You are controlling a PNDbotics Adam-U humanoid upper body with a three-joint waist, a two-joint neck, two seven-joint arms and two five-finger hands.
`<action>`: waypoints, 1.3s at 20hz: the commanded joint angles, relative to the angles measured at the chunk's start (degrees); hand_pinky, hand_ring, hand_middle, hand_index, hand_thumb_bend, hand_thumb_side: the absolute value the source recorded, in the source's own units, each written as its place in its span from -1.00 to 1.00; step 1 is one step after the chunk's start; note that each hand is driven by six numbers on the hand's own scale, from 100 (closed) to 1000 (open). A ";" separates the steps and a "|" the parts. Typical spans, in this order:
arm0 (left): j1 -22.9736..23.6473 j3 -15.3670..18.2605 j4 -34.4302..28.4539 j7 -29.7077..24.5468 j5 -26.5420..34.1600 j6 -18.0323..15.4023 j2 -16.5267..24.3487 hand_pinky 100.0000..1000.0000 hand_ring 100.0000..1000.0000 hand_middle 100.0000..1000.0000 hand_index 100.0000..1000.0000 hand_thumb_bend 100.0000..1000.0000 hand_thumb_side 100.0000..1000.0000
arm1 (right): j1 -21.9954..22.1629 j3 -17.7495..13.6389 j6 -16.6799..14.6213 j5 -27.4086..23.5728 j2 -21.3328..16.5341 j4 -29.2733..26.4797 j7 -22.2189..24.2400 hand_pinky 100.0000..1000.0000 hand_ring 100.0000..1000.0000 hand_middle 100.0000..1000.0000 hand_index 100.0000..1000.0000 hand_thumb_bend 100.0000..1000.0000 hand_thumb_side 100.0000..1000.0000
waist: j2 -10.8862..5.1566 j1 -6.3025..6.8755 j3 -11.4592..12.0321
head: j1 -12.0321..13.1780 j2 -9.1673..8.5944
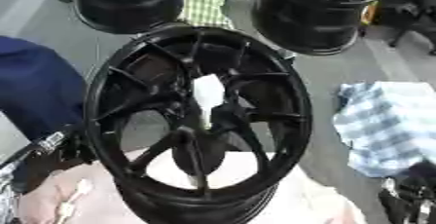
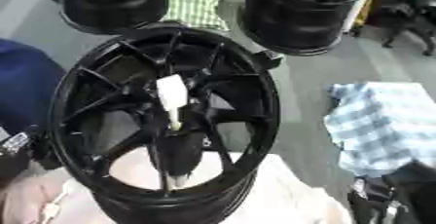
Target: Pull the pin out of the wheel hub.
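At centre of both eye views stands the black wheel hub (image 1: 197,121), a spoked rim lying flat on a pale, pinkish padded surface (image 1: 306,203), its open face turned toward the camera. Against the hub's middle shows the pin (image 2: 171,97): a whitish, elongated piece that narrows downward to a thin stem, lying just over the junction where the spokes meet. Whether it sits in the centre bore or in a bolt hole cannot be told. Low in the left corner a dark shape with a silver joint is probably the robot's left hand (image 1: 60,145), close beside the rim's outer edge; whether its fingers are curled or straight is not visible. The right hand (image 2: 400,196) appears only as a dark mass in the lower right corner, and its state cannot be told either. Neither touches the pin. To pull it well, I would judge that one hand should brace the rim so the flat-lying wheel cannot shift on the padding, while the other reaches between the spokes, pinches the pale head and draws it straight along the pin's own axis, without twisting sideways. Two more black wheels (image 1: 319,9) stand behind, and a blue checked cloth (image 1: 388,125) lies to the right.
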 commanded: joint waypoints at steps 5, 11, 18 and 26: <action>0.31 0.24 -1.30 0.00 0.18 0.74 0.69 0.07 0.04 0.09 0.53 -1.00 0.79 | -1.32 -3.94 7.57 6.46 -12.35 -11.32 2.55 0.27 0.22 0.23 0.74 -1.00 -0.32 | -1.27 -0.40 -0.40 | -0.58 0.32; 0.50 -0.11 -1.89 0.00 0.25 1.78 0.25 0.07 0.04 0.09 0.53 -1.00 0.80 | -6.10 -4.38 16.58 10.38 -29.02 -24.66 13.37 0.35 0.27 0.29 0.78 -1.00 -0.43 | -1.78 -0.53 0.14 | -0.86 0.32; 0.59 -0.55 -2.17 0.00 0.49 2.57 -0.32 0.07 0.05 0.10 0.53 -1.00 0.81 | -16.66 0.45 19.98 8.71 -46.24 -34.17 34.02 0.45 0.36 0.40 0.84 -1.00 -0.46 | -2.20 -0.43 1.53 | -2.00 0.32; 0.48 -1.81 -2.52 0.00 0.62 2.98 -0.80 0.07 0.05 0.10 0.53 -1.00 0.81 | -33.93 10.49 16.21 4.01 -49.51 -34.40 58.85 0.54 0.55 0.58 0.88 -1.00 -0.32 | -2.27 -0.54 3.16 | -3.87 0.26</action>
